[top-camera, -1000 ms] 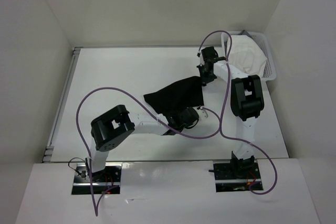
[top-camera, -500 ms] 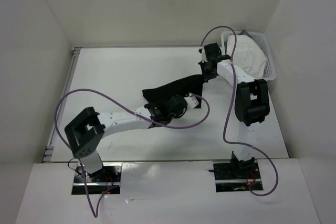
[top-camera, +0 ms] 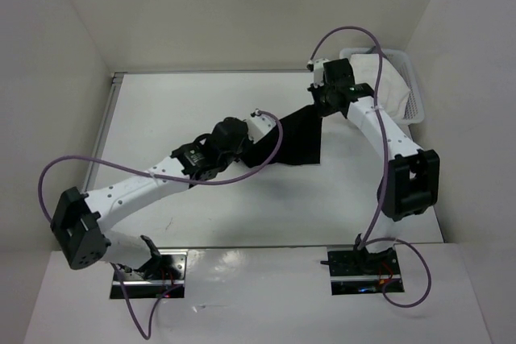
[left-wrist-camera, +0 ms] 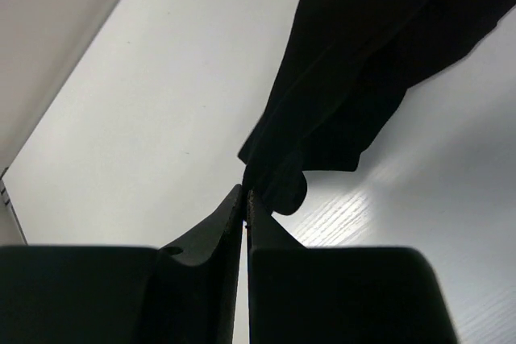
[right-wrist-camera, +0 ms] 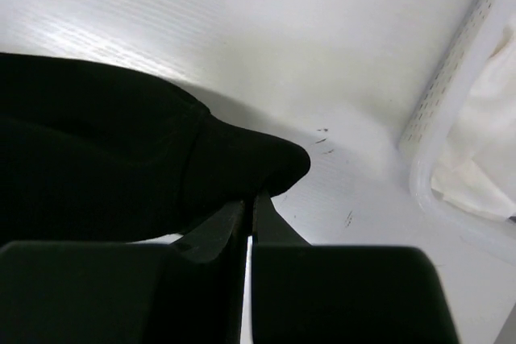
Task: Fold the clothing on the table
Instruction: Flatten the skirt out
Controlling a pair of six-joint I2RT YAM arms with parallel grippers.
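Since a second ago the left jaws have been clamped onto the clothing point(top-camera: 294, 136) and carried outward; the right jaws are pinched on its other corner. The matte black fabric is slack between them.

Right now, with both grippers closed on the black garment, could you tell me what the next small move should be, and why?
Probably ease the left gripper and right gripper apart to pull the garment taut. Each pinches an edge of it, but it looks bunched and creased between them, not flat enough to lay on the table and fold.
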